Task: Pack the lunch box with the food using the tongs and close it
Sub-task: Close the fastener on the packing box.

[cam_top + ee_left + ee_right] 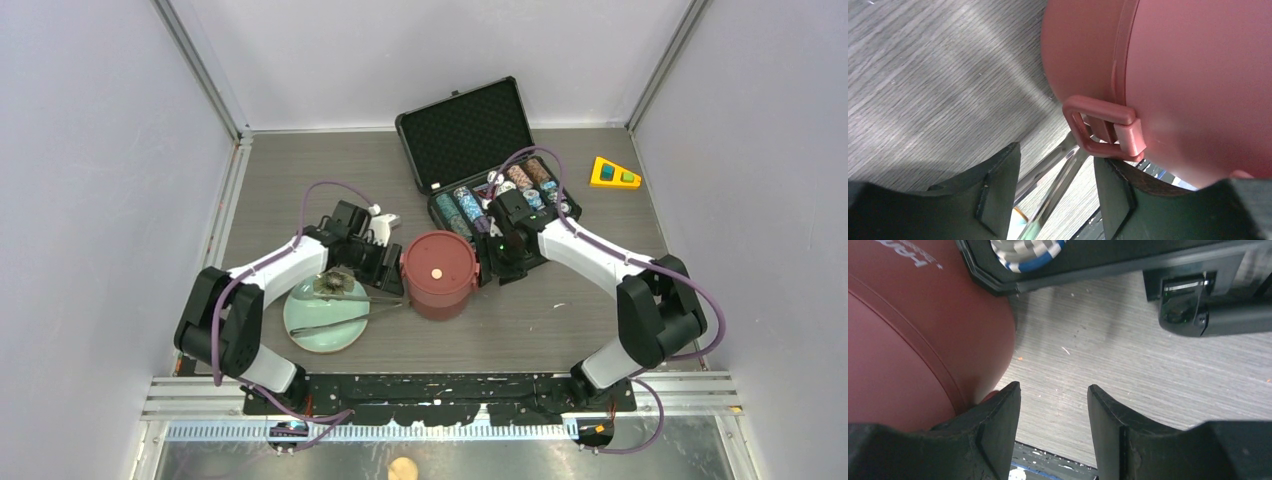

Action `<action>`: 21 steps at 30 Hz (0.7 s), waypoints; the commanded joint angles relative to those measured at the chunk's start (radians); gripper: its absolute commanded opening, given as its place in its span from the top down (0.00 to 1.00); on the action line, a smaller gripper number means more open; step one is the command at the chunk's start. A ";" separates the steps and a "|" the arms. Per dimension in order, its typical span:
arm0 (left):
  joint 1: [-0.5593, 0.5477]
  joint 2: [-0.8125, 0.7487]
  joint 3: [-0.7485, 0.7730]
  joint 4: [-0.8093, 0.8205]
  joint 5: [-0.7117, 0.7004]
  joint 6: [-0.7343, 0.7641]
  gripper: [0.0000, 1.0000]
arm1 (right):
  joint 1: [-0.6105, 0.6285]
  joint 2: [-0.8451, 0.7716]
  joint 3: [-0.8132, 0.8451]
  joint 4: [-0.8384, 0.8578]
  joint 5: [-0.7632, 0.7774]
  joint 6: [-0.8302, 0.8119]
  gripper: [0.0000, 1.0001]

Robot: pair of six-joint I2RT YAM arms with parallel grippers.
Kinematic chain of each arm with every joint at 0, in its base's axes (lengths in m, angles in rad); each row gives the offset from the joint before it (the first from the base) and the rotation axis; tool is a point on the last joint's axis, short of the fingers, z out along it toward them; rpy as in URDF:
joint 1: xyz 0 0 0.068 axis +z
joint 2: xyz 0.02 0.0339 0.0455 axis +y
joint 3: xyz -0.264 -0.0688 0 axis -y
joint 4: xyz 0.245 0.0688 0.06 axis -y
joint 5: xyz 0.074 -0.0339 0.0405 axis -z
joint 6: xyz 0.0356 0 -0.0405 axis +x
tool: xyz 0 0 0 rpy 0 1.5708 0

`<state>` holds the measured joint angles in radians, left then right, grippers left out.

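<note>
Looking down from above, I have the maroon lunch box (438,300) standing mid-table with a lid on it and one arm on either side. My left claw (386,262) sits just beside its left wall and my right claw (492,256) just beside its right wall. Both are released: each wrist camera shows fingers parted, with tabletop in the gap and nothing pinched.

From the left wrist, a red loop clip (1104,127) on the box wall hangs just above the finger (1118,200) on the right of that view. The silver tongs (1058,177) show through the gap. From above, the tongs rest across the pale green plate (310,338), where a dark piece of food (333,285) sits, but packing looks done, with the lid already on.

I judge the step in hand is working the side clips to fasten the lid. To do it well, I would set one fingertip under the loop's free edge and move slowly. The other claw should brace the far wall so the box cannot slide into the black case of poker chips (470,135) behind.

White lettering (908,257) on the box wall is upside down and cropped, so I cannot read it. I see no other writing.
</note>
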<state>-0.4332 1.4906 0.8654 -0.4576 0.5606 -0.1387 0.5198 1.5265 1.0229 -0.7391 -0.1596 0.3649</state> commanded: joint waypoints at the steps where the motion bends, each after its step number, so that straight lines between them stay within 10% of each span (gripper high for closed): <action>1: -0.013 0.007 -0.005 0.051 0.033 -0.015 0.45 | 0.008 0.016 0.068 0.091 -0.020 -0.017 0.43; 21: 0.181 -0.228 -0.102 0.087 0.024 -0.070 0.42 | -0.009 0.032 0.131 0.116 0.048 -0.022 0.42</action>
<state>-0.2714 1.3231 0.7837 -0.4015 0.6052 -0.2054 0.5201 1.5784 1.1255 -0.6487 -0.1390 0.3393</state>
